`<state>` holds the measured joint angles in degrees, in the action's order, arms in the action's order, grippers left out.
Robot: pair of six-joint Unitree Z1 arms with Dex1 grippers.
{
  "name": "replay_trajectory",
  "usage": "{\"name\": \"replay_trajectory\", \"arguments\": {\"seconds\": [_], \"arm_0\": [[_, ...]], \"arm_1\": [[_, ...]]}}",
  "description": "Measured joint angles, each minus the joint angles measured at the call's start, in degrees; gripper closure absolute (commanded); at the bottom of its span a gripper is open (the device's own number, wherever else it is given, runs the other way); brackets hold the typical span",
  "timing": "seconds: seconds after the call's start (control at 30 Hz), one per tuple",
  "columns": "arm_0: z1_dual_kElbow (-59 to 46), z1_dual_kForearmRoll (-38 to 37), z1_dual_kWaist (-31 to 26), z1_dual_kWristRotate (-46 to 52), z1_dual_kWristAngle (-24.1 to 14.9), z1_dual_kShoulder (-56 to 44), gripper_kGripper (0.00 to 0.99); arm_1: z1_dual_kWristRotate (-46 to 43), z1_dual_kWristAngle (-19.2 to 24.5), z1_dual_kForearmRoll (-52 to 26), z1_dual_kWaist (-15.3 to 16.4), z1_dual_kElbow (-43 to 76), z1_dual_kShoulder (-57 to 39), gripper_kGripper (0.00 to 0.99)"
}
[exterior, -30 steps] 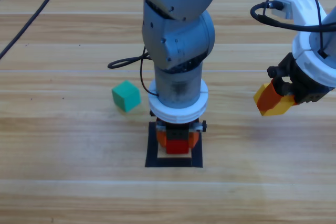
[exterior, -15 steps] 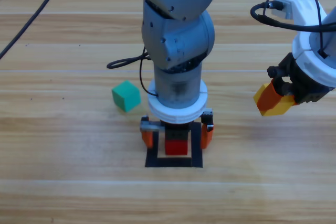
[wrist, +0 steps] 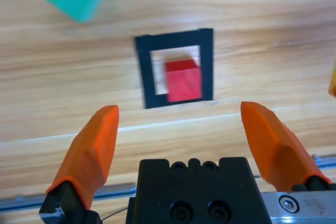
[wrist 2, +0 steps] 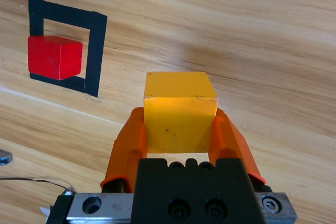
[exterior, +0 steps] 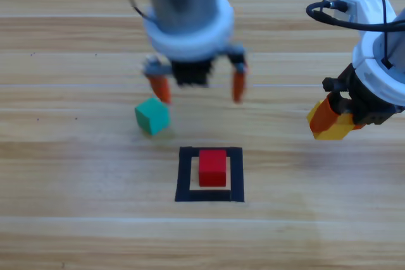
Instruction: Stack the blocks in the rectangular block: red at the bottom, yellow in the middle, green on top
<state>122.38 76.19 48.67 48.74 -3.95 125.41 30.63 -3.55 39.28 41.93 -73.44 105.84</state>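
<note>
Now: left claw (exterior: 196, 86) wide open, empty | right claw (exterior: 330, 121) grips yellow (wrist 2: 180, 111) | red (exterior: 212, 167) in rectangular block (exterior: 183, 178)

red cube (exterior: 212, 167) plain red | yellow cube (wrist 2: 180, 112) plain yellow | green cube (exterior: 152, 116) teal-green | tape square (exterior: 185, 175) black outline | table (exterior: 76, 219) light wood, grain stripes | left end effector (exterior: 197, 86) orange jaws, black body | right end effector (exterior: 331, 121) orange jaws, black body | arms grey

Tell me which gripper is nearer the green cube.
Left. The left gripper, jaws open, hangs just above the green cube; the right gripper, holding the yellow cube, is far right.
</note>
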Motion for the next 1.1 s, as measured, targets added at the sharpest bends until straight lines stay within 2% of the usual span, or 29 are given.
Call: {"name": "replay_trajectory", "arguments": {"seconds": [0.1,0.2,0.33,0.43,0.5,0.73,0.87,1.1], "arm_0": [[-3.83,0.60,-4.25,-4.78,0.00,-4.97,0.000],[-8.86,0.78,-10.41,-12.34,0.01,-7.97,0.000],[-11.69,0.79,-19.06,-23.28,0.90,-8.14,0.000],[-11.69,0.64,-24.04,-30.82,3.62,-8.14,0.000],[-11.67,0.53,-26.66,-34.40,5.13,-8.14,0.000],[-11.60,0.49,-30.69,-40.66,6.69,-8.14,0.000],[-11.61,0.31,-31.32,-40.69,6.71,-8.09,0.000],[-14.03,-1.19,-31.42,-40.69,7.41,-8.05,0.000]], "arm_1": [[2.43,0.85,0.46,0.04,-0.47,-0.06,0.990],[4.53,2.20,4.18,0.15,-3.70,0.04,0.990],[7.73,2.19,17.34,1.39,-18.74,3.78,0.990],[9.89,2.22,29.63,3.69,-35.21,11.13,0.990],[10.67,2.02,34.09,5.49,-41.96,15.71,0.990],[13.70,-1.79,40.79,9.31,-54.33,28.07,0.990],[14.54,-3.39,41.23,9.97,-58.59,30.68,0.990],[17.75,-3.51,45.18,10.09,-67.44,34.88,0.990]]}}
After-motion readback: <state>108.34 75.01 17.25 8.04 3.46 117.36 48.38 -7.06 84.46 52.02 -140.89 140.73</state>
